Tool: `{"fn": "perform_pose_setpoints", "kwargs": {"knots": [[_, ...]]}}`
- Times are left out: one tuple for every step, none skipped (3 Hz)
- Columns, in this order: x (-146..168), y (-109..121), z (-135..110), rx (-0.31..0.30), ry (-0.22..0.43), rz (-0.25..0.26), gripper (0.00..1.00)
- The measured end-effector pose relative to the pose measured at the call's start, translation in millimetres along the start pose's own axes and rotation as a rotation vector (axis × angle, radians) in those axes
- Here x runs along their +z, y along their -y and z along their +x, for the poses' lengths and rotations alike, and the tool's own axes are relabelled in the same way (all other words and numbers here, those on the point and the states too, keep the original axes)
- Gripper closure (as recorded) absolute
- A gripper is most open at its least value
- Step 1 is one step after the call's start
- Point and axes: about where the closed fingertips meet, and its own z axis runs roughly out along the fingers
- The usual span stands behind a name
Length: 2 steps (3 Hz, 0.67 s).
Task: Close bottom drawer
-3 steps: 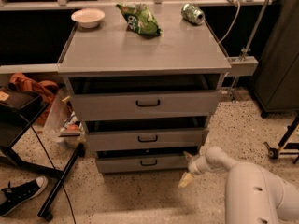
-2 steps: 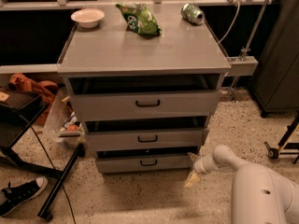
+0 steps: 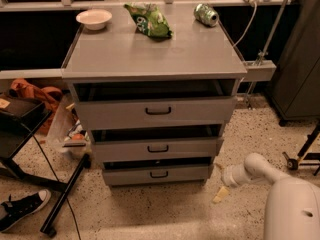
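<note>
The bottom drawer point(image 3: 159, 174) is the lowest and narrowest grey front of the cabinet point(image 3: 150, 54), with a small black loop handle. It stands pulled out a little, with a dark gap above its front. My gripper point(image 3: 220, 194) hangs low over the floor, right of the drawer's right end and apart from it. The white arm point(image 3: 248, 170) reaches in from the lower right.
The middle drawer point(image 3: 157, 148) and top drawer point(image 3: 158, 111) are also slightly open. A white bowl point(image 3: 94, 18), a green chip bag point(image 3: 149, 19) and a green can point(image 3: 206, 14) lie on the cabinet top. A black stand point(image 3: 64, 196), a shoe point(image 3: 22, 209) and clutter are on the left floor.
My gripper has moved right, away from the bottom drawer's right corner. The drawers look unchanged.
</note>
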Motion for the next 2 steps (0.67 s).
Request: {"fn": "perform_pose_setpoints", "kwargs": {"knots": [[-37, -2, 14, 0.016, -0.009, 0.012, 0.0], [-72, -3, 30, 0.043, -0.004, 0.021, 0.0]]}}
